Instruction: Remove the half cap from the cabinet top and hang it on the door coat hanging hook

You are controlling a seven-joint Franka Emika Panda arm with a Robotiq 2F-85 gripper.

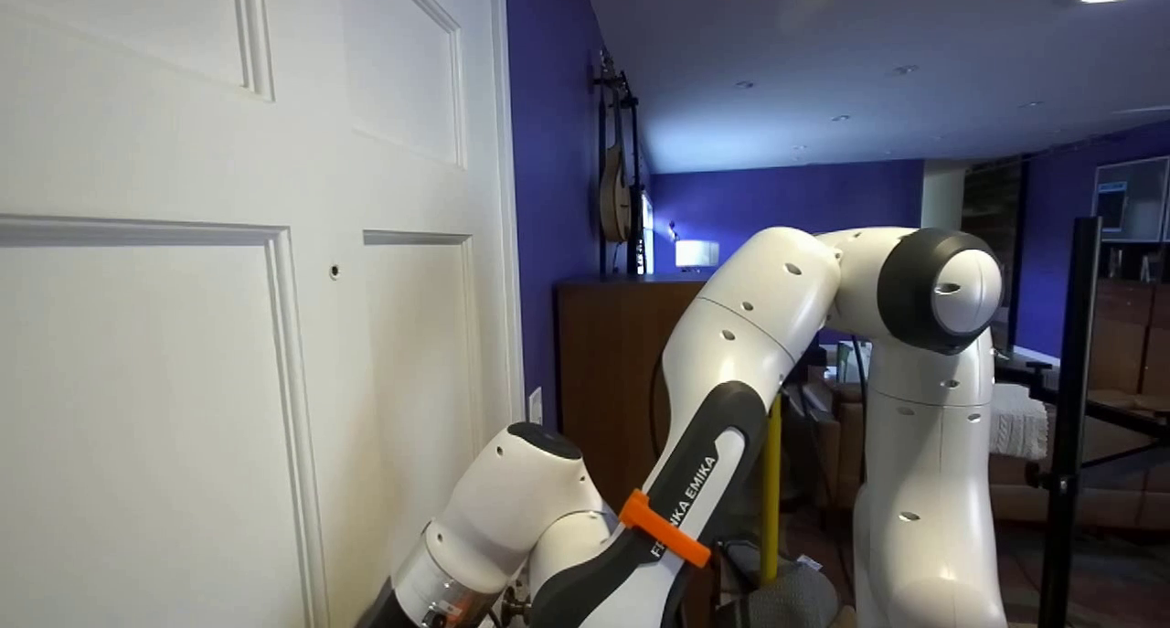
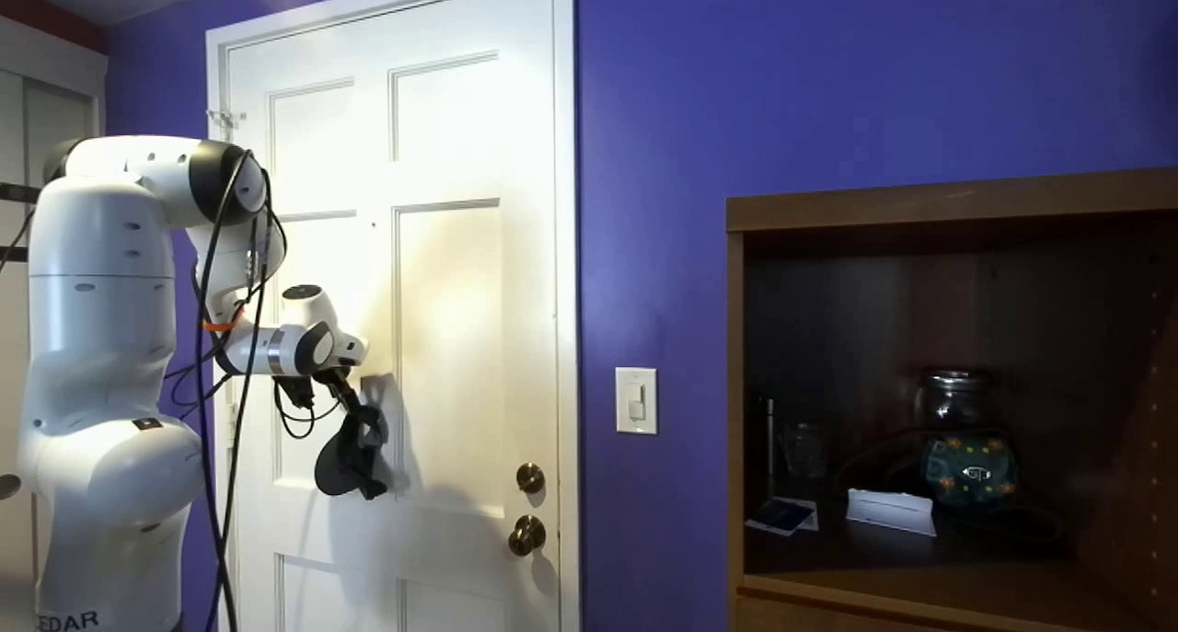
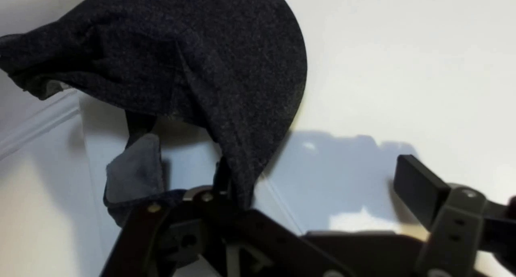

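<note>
The cap [image 3: 250, 63] is hung from the gripper [image 3: 314, 172] (the fingers [image 3: 421, 190] are spread wide, only one being touched by the cap), its rounded edge near the door [image 2: 451, 328], open room being seen around the hook [image 1: 335, 271] higher up, and the arm [image 1: 932, 463] is bent, its forearm [image 1: 745, 326] slanted down.

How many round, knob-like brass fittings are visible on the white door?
2: the upper fitting and, just below it, the lower fitting, near one edge of the door. The robot arm may hide others.

Dk cap [image 2: 345, 462] hangs from grpr [image 2: 355, 407] nr wht door [image 2: 529, 338]; lt sw [image 2: 636, 400] on wall [image 2: 828, 89]; jar [image 2: 954, 397] in brn cab [image 2: 957, 198].
</note>
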